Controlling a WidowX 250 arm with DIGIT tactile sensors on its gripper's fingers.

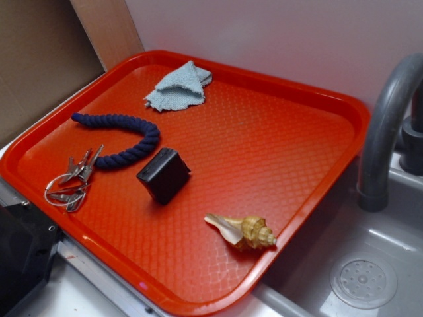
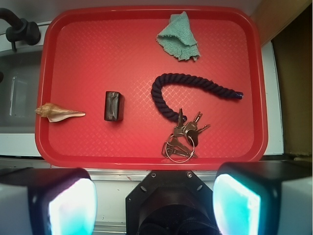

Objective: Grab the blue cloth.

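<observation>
In the wrist view the gripper point(image 2: 154, 208) hangs above the near edge of the tray point(image 2: 54, 152), its two fingers point(image 2: 66, 203) spread wide apart at the lower corners of the picture with nothing between them. The pads glow pale cyan. It touches nothing and sits well clear of everything on the tray.

Closest to the gripper, just past the tray's near rim and slightly to the right of centre, lies a bunch of keys point(image 2: 183, 134) on a wire ring. Directly beyond the keys is the rope point(image 2: 193, 90), a dark navy twisted cord curved like a hook, one end just beside the keys and the other trailing off to the right.

Further out and to the left of the rope stands the block point(image 2: 113, 105), a small black cuboid, apart from the rest. Further left again, near the tray's left rim, lies the shell point(image 2: 57, 113), a tan spiral with its point turned toward the block.

The cloth point(image 2: 179, 36) is the farthest thing from the gripper: a pale grey-blue rag, crumpled and folded over itself, lying at the tray's far edge, right of centre, beyond the rope and not touching it. In the exterior view the cloth point(image 1: 178, 88) sits near the tray's back corner.

Left of the tray is a grey sink point(image 2: 17, 93) with a dark faucet point(image 2: 19, 29).
</observation>
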